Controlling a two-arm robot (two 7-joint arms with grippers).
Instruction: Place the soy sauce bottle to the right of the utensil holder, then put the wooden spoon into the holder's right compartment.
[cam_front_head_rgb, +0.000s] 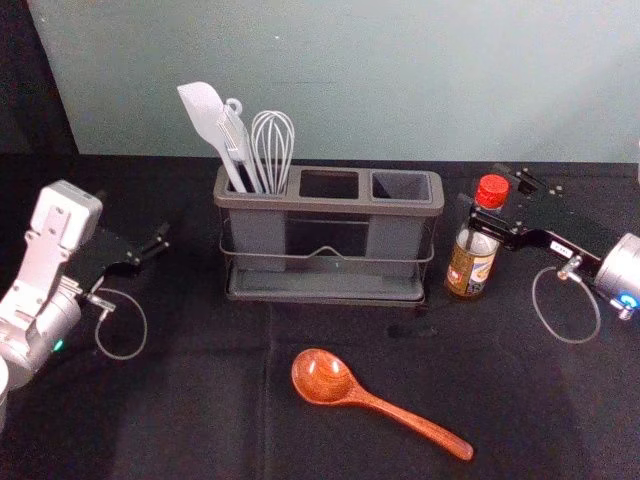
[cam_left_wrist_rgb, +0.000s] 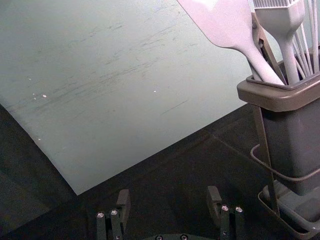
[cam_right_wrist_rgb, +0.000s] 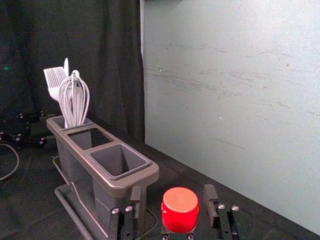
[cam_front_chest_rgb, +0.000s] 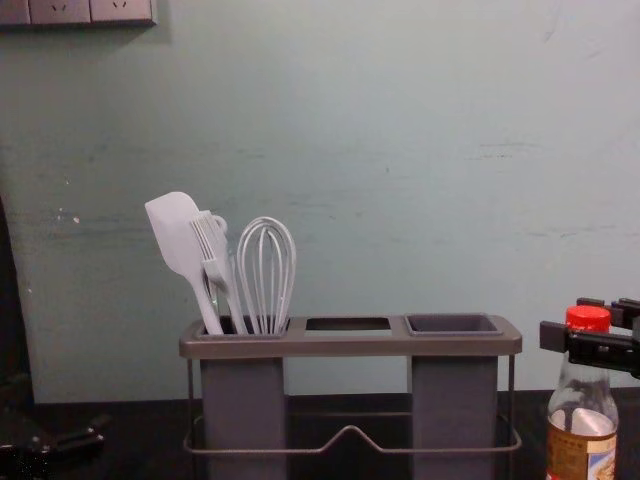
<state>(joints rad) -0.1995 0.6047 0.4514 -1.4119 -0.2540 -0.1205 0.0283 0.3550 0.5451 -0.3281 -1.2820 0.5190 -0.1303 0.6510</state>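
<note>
Red, the cap (cam_front_head_rgb: 492, 190) topped the soy sauce bottle (cam_front_head_rgb: 470, 266), which stood upright on the tabletop (cam_front_head_rgb: 220, 400), just to the right of the holder (cam_front_head_rgb: 325, 208), with a gap between them. The right tool (cam_front_head_rgb: 484, 200) was at the bottle's upper part, reaching in from the right. It was unclenched: in the right wrist view its jaws stood apart on either side of the cap, with space showing between each jaw and the red plastic. In the chest view, one jaw crossed in front of the bottle's neck.

The left tool (cam_front_head_rgb: 158, 240) hung to the left of the holder, well apart from it. It too was unclenched, its jaws spread with nothing held between them in the left wrist view.

The glossy, reddish-brown wooden spoon (cam_front_head_rgb: 370, 400) lay on the tabletop in front of the holder, its bowl toward the left and its handle slanting to the right and nearer the robot. In the holder's left compartment stood a pale spatula (cam_front_chest_rgb: 180, 240), a brush (cam_front_chest_rgb: 215, 255) and a whisk (cam_front_chest_rgb: 266, 275). The middle and right compartments (cam_front_chest_rgb: 452, 324) were open at the top. A grey-green wall (cam_front_head_rgb: 350, 80) rose behind.
</note>
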